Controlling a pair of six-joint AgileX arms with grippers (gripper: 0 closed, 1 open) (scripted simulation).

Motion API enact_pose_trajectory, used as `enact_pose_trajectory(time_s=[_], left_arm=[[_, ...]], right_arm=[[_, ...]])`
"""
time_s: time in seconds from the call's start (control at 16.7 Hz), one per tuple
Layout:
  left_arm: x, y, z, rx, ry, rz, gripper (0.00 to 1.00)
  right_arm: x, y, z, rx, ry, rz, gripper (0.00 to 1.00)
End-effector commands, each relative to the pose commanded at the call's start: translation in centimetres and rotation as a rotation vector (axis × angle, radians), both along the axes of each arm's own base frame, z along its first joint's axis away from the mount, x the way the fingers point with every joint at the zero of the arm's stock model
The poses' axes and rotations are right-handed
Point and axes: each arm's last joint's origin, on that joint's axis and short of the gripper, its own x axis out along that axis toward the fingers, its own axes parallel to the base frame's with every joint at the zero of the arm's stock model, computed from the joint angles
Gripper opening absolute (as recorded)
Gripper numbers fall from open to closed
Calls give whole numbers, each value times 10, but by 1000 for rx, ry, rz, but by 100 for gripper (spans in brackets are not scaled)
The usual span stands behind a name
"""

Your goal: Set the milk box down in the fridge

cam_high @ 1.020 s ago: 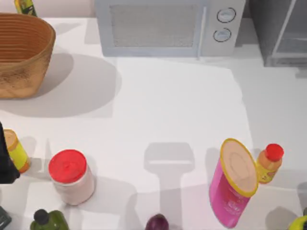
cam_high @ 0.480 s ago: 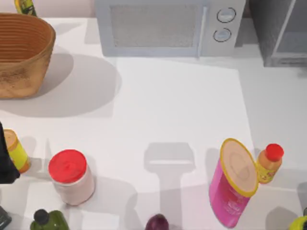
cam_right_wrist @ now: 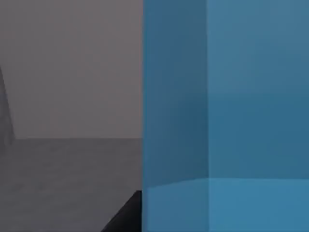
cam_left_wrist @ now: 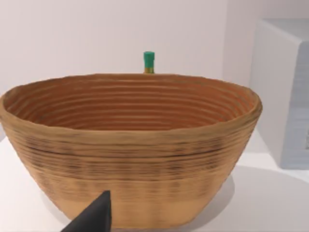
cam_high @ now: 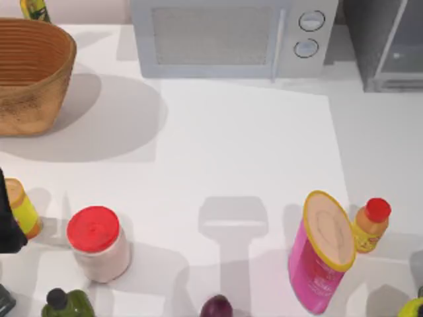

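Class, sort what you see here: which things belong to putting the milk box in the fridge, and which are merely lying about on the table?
Belong to the job:
- milk box, close before the right wrist camera
- fridge, at the table's far right

Lying about:
- microwave
- basket
- pink canister
- red-lidded jar
- small red-capped bottle

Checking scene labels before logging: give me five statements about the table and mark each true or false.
1. The microwave stands at the table's far edge, between the woven basket and the fridge. True.
2. The pink canister lies inside the basket. False: it stands near the front right, beside a red-capped bottle.
3. The right wrist view shows the blue milk box close up against dark grey surfaces. True.
4. The red-lidded jar sits on the microwave. False: it sits on the table at front left.
5. The basket holds fruit. False: its inside looks empty.
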Motion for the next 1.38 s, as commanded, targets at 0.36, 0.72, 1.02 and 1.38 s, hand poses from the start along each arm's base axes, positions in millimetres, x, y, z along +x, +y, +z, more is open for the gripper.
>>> enact_pose_trajectory(time_s=[0.36, 0.72, 1.02, 1.38], left_arm=[[0, 0, 0, 0, 0, 0, 100], [0, 0, 0, 0, 0, 0, 100], [0, 0, 0, 0, 0, 0, 100], [0, 0, 0, 0, 0, 0, 100]], right_arm=[[51, 3, 21, -7, -27, 4, 0], [57, 4, 24, -7, -28, 5, 0], [57, 4, 24, -7, -28, 5, 38], [57, 4, 24, -7, -28, 5, 83]])
